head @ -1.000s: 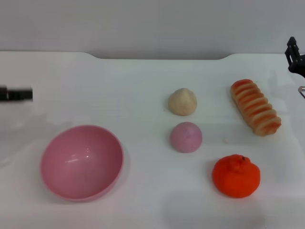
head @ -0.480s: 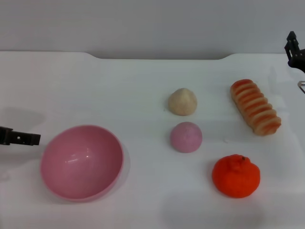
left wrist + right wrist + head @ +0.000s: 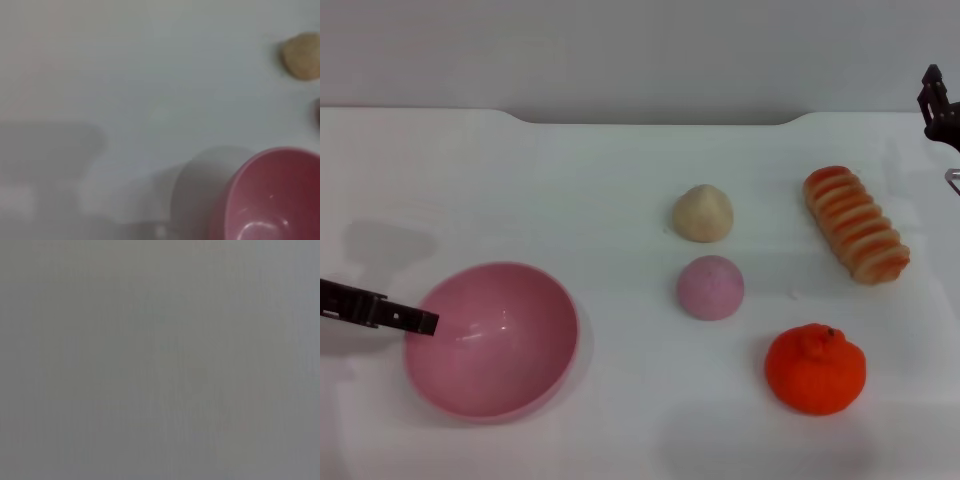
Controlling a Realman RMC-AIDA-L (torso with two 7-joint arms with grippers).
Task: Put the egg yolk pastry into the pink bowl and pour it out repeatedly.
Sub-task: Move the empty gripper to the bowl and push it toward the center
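Left end effector (image 3: 420,322), empty, open or closed state unclear, reaches the pink bowl (image 3: 520,375) rim; a nudge could slide it from the egg yolk pastry (image 3: 703,214).

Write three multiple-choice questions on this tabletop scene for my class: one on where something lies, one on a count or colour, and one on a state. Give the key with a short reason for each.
1. Where is the egg yolk pastry?
A. inside the pink bowl
B. on the table, just behind the pink-mauve ball
C. on top of the orange

2. How many food items lie on the table?
A. two
B. three
C. four

3. What is inside the pink bowl?
A. nothing
B. the pastry
C. the striped bread roll

Key:
1 B: the pastry sits on the table right behind the pink-mauve ball.
2 C: pastry, ball, striped bread roll and orange.
3 A: the bowl's inside is bare; the left gripper reaches its rim, the right gripper stays far off.
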